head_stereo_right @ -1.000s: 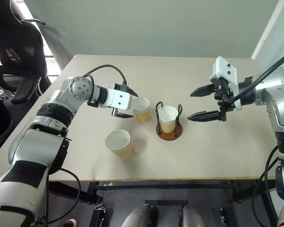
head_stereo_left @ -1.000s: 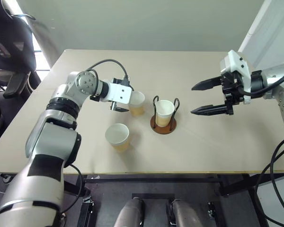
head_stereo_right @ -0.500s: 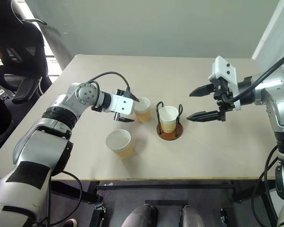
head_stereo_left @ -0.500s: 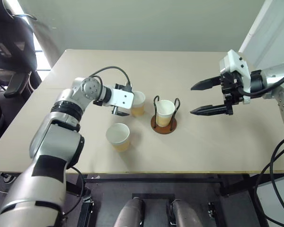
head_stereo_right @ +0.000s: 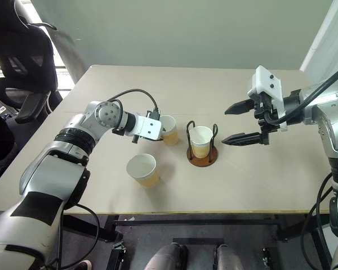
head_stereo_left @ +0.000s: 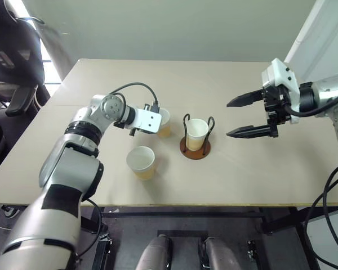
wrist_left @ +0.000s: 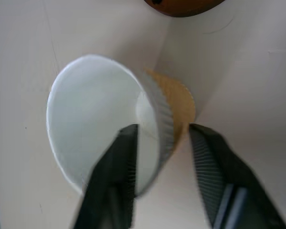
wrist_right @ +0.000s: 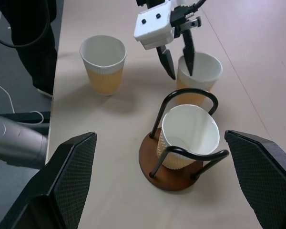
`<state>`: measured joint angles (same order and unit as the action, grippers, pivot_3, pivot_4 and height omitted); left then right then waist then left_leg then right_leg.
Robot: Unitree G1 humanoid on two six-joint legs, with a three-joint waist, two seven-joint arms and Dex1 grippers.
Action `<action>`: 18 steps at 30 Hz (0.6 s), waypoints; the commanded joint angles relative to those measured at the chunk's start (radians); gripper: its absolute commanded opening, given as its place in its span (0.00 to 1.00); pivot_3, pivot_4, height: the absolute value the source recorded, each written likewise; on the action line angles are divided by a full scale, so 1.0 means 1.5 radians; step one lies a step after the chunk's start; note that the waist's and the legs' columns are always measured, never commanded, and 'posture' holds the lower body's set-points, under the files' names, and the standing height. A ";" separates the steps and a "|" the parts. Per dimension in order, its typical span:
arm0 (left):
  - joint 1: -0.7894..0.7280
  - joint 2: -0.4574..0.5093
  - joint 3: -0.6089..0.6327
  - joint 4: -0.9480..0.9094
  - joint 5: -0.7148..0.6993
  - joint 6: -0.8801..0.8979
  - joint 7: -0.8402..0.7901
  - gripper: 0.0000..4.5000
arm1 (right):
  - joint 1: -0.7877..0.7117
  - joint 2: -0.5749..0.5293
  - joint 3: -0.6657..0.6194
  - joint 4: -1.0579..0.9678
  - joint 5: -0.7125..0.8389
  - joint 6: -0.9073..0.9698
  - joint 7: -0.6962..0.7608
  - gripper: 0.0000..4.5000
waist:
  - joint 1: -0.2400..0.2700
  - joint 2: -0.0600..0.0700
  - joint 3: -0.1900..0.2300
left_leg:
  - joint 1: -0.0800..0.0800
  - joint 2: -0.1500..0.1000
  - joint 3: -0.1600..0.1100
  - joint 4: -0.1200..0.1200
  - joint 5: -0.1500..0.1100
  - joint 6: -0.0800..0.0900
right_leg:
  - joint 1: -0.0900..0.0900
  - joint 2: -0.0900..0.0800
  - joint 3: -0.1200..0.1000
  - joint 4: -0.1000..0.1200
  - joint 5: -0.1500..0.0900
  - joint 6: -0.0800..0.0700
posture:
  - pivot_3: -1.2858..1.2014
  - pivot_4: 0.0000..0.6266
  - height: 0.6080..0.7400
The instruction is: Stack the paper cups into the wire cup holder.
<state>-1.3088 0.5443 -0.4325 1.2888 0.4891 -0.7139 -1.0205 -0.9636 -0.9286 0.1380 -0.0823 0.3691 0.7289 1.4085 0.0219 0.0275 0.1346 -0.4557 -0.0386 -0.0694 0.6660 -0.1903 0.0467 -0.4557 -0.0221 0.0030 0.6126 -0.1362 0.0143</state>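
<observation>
While the left gripper [wrist_left: 164, 157] straddles the wall of a tan-yellow paper cup [head_stereo_left: 163, 122] at the wire cup holder's [head_stereo_left: 195, 147] 9 o'clock, not yet clamped, go gentle: thin paper crushes easily. Right gripper [head_stereo_left: 243, 116] hangs wide open.

Probably an office or lab: plain beige table [head_stereo_left: 225, 90], black office chair [head_stereo_right: 19, 62], bare wall [head_stereo_left: 174, 28]
</observation>
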 commanded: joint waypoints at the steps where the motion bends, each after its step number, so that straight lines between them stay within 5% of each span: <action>1: -0.009 0.005 0.005 -0.003 -0.006 -0.006 -0.025 0.05 | -0.005 -0.021 0.000 -0.007 0.002 -0.017 0.024 0.98 | 0.000 0.000 0.000 | 0.000 0.000 0.000 0.000 0.000 0.000 | 0.000 0.000 0.000 0.000 0.000 0.000 | 0.52 0.24 1.00; 18: -0.028 0.039 0.028 -0.010 -0.052 0.018 -0.217 0.01 | 0.017 -0.007 0.002 0.234 -0.088 -0.339 0.087 0.98 | -0.003 0.000 0.000 | 0.001 0.000 0.000 0.000 0.000 0.001 | 0.001 0.000 0.000 0.000 0.001 0.001 | 0.52 0.24 1.00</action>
<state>-1.3199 0.5785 -0.4054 1.2927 0.4205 -0.6960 -1.3155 -0.9314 -0.9328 0.1692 0.2662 0.2444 0.2548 1.5334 0.0180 0.0274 0.1344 -0.4550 -0.0377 -0.0703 0.6663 -0.1901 0.0476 -0.4546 -0.0227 0.0037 0.6124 -0.1350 0.0152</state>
